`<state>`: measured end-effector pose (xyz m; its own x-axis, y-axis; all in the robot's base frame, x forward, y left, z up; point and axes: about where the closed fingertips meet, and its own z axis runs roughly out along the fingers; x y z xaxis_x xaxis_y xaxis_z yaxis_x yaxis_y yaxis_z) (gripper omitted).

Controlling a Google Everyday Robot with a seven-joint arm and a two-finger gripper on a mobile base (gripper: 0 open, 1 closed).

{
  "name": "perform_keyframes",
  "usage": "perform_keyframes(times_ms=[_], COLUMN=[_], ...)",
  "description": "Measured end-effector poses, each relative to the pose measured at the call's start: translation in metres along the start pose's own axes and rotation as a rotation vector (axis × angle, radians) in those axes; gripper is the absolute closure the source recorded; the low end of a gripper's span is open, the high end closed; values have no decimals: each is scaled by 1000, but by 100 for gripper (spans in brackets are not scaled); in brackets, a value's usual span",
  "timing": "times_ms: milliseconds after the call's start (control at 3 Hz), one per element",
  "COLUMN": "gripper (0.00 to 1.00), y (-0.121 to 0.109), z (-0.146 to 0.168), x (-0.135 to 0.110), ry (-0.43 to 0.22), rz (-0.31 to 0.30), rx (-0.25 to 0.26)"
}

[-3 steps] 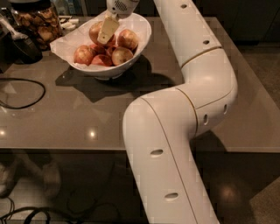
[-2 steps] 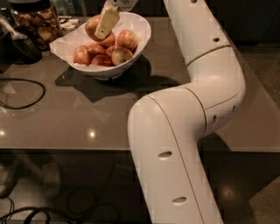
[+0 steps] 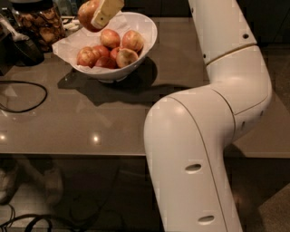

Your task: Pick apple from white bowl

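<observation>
Camera view shows the gripper (image 3: 96,17) at the top edge of the frame, above the far side of the table (image 3: 113,122). It is closed around one apple (image 3: 85,12), with one cream finger (image 3: 108,10) pressed on the fruit's near right side; the other finger is hidden behind it. The apple hangs clear of the white bowl (image 3: 152,34), above its far left rim. The one white bowl, lined with crumpled white paper (image 3: 63,43), sits near the table's far edge, left of middle. It holds at least five smaller apples (image 3: 110,38), overlapping so that an exact count is unclear. One glass jar (image 3: 41,22) of brown snacks stands at the far left corner. One black cable (image 3: 27,106) loops near the left edge. The white arm (image 3: 213,118) fills the right side.
</observation>
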<state>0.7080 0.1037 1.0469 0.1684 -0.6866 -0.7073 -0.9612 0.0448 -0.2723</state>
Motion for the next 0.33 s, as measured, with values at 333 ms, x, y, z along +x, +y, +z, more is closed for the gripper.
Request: perform_keyframes(times_ms=[333], gripper=[100], y=[-1], z=[2], x=[-1], ry=[-4], rz=[0], rx=[2])
